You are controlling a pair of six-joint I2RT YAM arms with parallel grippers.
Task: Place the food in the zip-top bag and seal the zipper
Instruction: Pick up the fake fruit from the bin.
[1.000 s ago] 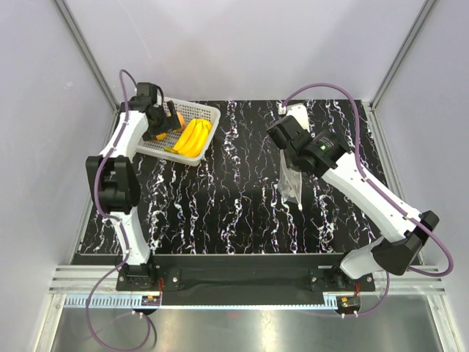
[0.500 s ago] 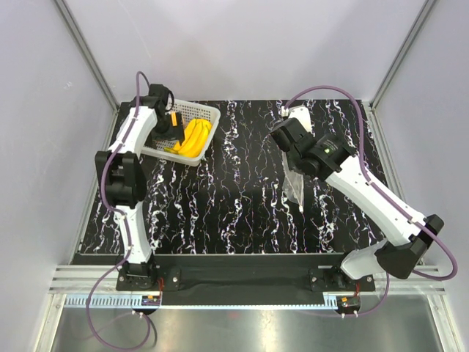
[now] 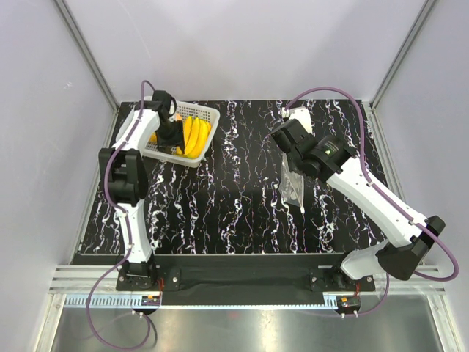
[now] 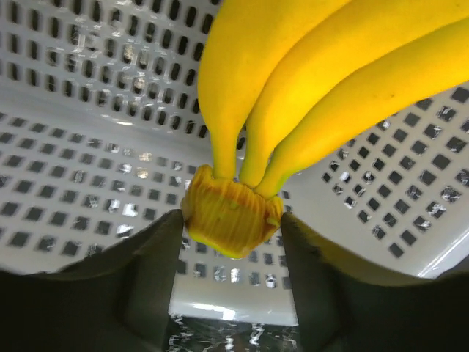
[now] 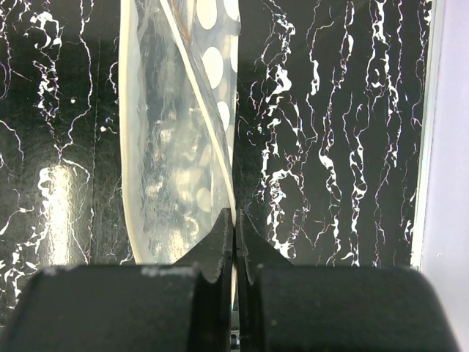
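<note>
The yellow bananas lie in the white perforated basket at the back left. My left gripper is open, down in the basket. In the left wrist view its fingers straddle the bunch's stem crown, with the bananas fanning away above. An orange fruit shows partly behind the left arm; the other round fruits are hidden. My right gripper is shut on the edge of the clear zip-top bag, whose zipper strip runs away from the jaws. The bag hangs above the table.
The black marbled table lies under both arms. The basket wall surrounds the left gripper closely.
My left gripper has moved right, from the basket's left end to the stem end of the bananas. My right gripper still holds the bag, almost in place.
</note>
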